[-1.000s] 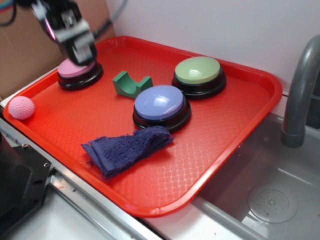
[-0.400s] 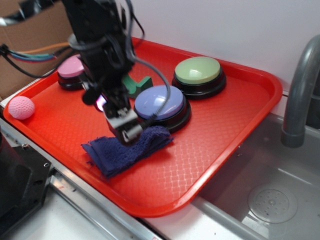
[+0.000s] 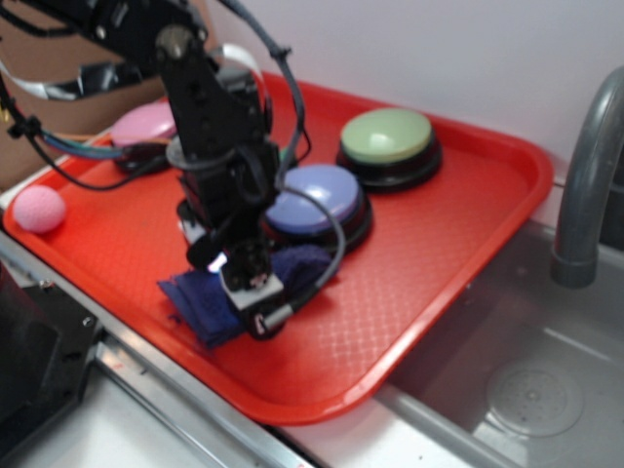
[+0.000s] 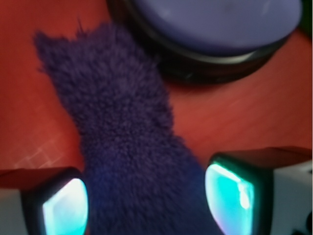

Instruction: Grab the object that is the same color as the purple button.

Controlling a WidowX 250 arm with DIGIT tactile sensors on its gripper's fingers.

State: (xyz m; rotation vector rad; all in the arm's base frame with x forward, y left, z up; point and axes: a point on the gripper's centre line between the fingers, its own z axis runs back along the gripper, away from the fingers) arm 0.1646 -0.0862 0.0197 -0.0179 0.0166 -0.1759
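A: What changed?

B: Your end effector (image 4: 146, 200) came down from higher up. It is down on the fuzzy dark purple-blue rag (image 4: 122, 142), pads spread on both sides.

A: Where's the rag?

B: On the red plastic tray (image 3: 458, 224), just beside the pale purple dome button (image 3: 314, 192). You can squeeze now.

Pale wall (image 3: 468, 49), steel sink (image 3: 526, 370), grey faucet (image 3: 585, 185).
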